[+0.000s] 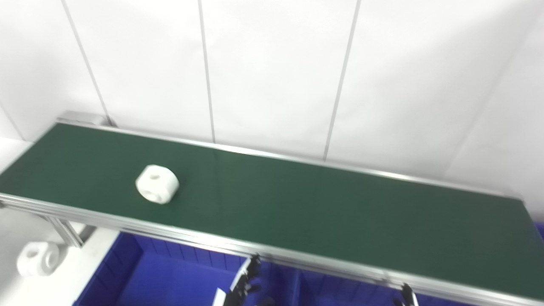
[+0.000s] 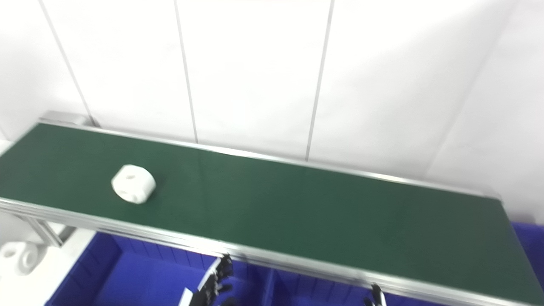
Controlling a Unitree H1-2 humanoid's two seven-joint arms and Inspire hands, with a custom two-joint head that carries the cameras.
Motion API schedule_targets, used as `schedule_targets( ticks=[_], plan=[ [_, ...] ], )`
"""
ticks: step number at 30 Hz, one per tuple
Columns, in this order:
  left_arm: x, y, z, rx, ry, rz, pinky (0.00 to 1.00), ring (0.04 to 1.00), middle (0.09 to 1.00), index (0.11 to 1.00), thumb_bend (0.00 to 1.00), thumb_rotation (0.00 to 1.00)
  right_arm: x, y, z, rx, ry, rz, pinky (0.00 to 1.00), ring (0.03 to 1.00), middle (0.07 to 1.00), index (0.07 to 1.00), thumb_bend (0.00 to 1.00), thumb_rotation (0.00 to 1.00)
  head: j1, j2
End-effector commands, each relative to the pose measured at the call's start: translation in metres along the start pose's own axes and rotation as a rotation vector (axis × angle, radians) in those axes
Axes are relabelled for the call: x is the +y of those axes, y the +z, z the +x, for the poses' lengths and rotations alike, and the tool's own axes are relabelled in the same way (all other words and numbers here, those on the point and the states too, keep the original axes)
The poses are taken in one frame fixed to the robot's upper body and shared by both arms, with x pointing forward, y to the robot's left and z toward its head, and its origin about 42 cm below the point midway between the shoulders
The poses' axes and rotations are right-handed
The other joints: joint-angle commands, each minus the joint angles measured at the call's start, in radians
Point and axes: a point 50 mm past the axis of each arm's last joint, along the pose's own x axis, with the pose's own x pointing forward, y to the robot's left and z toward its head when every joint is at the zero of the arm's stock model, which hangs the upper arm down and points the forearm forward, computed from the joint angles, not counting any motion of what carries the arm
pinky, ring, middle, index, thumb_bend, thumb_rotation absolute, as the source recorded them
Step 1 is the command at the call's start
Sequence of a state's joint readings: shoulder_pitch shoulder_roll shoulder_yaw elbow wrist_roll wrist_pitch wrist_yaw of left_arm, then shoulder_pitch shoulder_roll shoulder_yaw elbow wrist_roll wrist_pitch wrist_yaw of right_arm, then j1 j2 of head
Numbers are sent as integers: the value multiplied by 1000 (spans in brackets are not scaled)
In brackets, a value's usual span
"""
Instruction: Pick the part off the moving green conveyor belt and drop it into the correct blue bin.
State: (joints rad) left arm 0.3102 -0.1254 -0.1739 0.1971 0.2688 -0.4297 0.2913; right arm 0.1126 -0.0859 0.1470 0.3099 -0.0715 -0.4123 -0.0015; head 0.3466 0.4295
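Left eye view: part (image 1: 157,184) rides conveyor belt (image 1: 323,208); both hands' grip cannot be told.

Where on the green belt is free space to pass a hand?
The conveyor belt is bare from the white part to its right end. A smaller bare patch lies left of the part. Below the near rail, both hands' fingertips crowd the blue bins.

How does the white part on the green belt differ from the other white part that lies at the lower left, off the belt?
The white part on the belt rests on the green conveyor belt, toward its left end; the white part off the belt lies lower, on the white surface beside the blue bin. The first shows in full; the frame leg stands beside the second, not over it. Both are white, rounded blocks with holes, seemingly the same kind.
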Motion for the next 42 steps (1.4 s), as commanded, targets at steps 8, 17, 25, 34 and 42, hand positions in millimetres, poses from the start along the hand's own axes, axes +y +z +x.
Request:
schedule_targets(
  ticks=[8, 17, 25, 34, 42],
  plan=[
    [-10, 6, 10, -56, 1, -34, 757, 870, 892, 878, 800, 759, -8, 5, 14, -67, 33, 16, 1000, 999, 1000, 1000, 756, 1000, 65, -7],
    [0, 61, 8, -285, 28, 12, 736, 847, 875, 852, 897, 633, -6, 8, 19, -78, 47, 16, 1000, 1000, 1000, 1000, 730, 1000, 75, 26],
    [54, 142, 19, -578, 15, 328, 675, 771, 781, 738, 998, 435, -1, 11, 21, -90, 59, 32, 1000, 1000, 1000, 1000, 714, 1000, 69, 41],
    [105, 197, 75, -607, -114, 827, 788, 861, 868, 812, 939, 402, 6, 13, 24, -96, 53, 31, 1000, 1000, 1000, 1000, 741, 1000, 53, 47],
    [129, 222, 151, -567, -220, 1180, 799, 840, 856, 812, 997, 348, 13, 20, 23, -119, 67, 10, 989, 994, 1000, 1000, 698, 1000, 39, 56]
  ],
)
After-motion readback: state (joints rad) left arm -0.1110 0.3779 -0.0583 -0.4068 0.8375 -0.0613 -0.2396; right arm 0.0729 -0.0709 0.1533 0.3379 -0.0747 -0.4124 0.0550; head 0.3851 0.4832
